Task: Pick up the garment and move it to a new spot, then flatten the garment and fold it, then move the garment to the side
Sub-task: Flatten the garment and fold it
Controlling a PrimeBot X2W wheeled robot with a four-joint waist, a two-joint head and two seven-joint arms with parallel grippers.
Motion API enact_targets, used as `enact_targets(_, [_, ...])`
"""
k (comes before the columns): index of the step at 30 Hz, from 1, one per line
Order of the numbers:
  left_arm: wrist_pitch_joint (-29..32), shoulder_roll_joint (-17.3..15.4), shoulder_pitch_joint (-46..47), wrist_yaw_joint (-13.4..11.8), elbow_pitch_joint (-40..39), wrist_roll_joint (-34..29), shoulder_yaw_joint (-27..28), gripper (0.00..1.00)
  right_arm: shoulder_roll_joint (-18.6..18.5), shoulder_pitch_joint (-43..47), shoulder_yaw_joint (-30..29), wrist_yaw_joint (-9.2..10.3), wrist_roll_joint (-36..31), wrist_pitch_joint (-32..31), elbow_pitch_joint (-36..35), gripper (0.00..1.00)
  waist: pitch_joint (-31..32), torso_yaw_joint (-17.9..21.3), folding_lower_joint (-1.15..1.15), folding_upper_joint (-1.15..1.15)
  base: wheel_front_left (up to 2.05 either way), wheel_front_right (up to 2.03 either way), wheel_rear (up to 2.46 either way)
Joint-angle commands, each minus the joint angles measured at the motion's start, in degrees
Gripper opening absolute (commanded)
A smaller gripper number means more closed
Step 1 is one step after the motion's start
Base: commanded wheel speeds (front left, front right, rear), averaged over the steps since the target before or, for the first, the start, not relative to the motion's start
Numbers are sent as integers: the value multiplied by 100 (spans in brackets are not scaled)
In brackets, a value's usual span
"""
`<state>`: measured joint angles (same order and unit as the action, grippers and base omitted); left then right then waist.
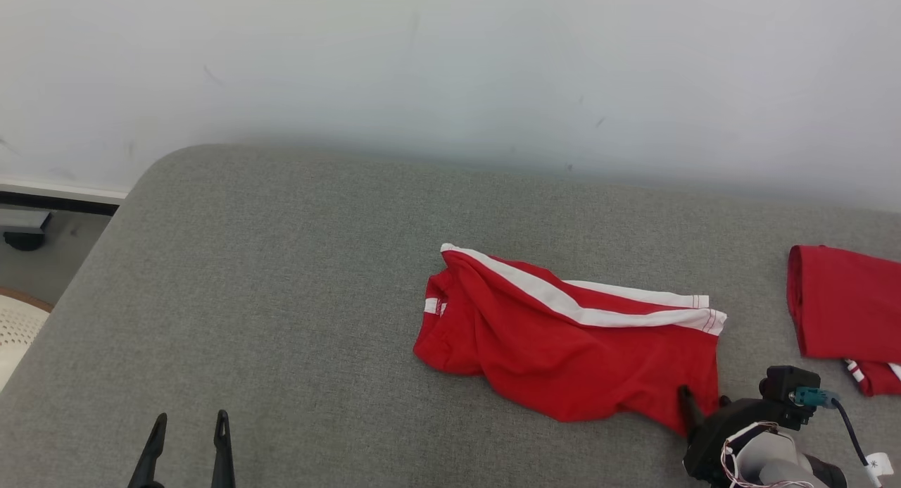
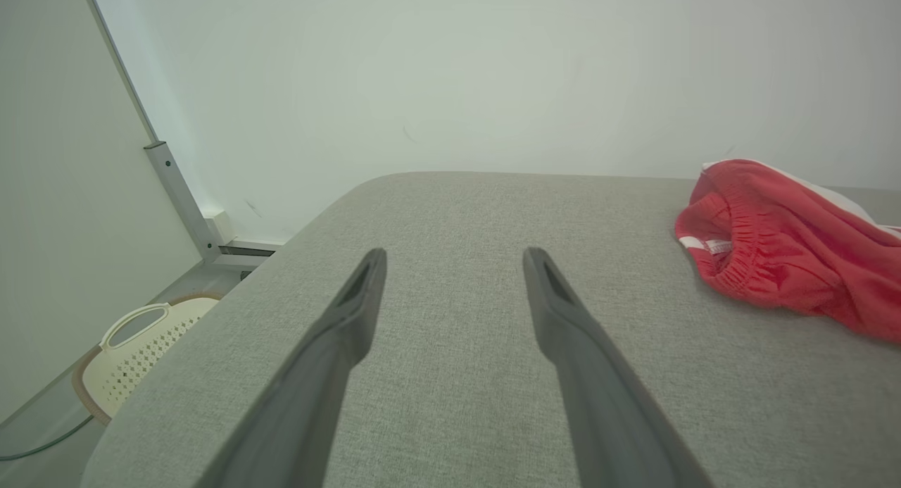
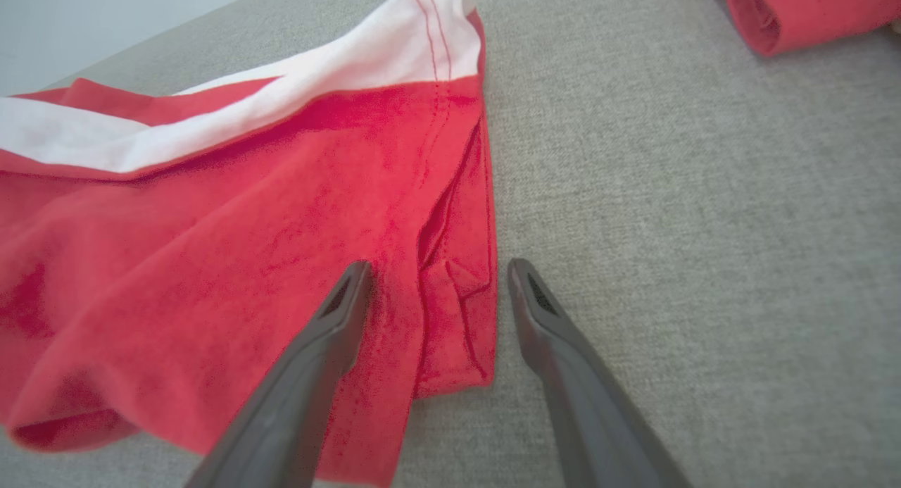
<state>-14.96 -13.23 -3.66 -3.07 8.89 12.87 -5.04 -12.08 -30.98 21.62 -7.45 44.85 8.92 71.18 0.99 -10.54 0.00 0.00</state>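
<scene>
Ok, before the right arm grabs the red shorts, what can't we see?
Red shorts: near right corner, head view, hidden by the right gripper and wrist.
Whether it touches the fabric: right wrist view, unclear from this angle.
Second red garment: cut off by the head view's right edge.
Cream basket: left wrist view, partly behind the grey surface.

Bright even light, soft faint shadows, no glare, wrist views edge-warped, slightly soft.
</scene>
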Motion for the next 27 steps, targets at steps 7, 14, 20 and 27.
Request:
enact_targets(7, [-23,13,16,42,100,-15,-4,100,50,17,6,-3,144,-3,73,0,31,37,0,0,0,0,0])
enact_targets(14, [-22,80,-73,28,116,12,30,100,-478,74,-38,-2,232,341,-132,0,68,184,0,0,0,0,0])
enact_targets(20, [-22,122,-114,23,108,25,62,100,-728,-15,107,-3,233,450,-650,0,62,352,0,0,0,0,0])
enact_targets(27, [-22,160,-30,84,162,-7,-16,100,-521,-64,545,-3,162,506,-1681,0,98,296,0,0,0,0,0])
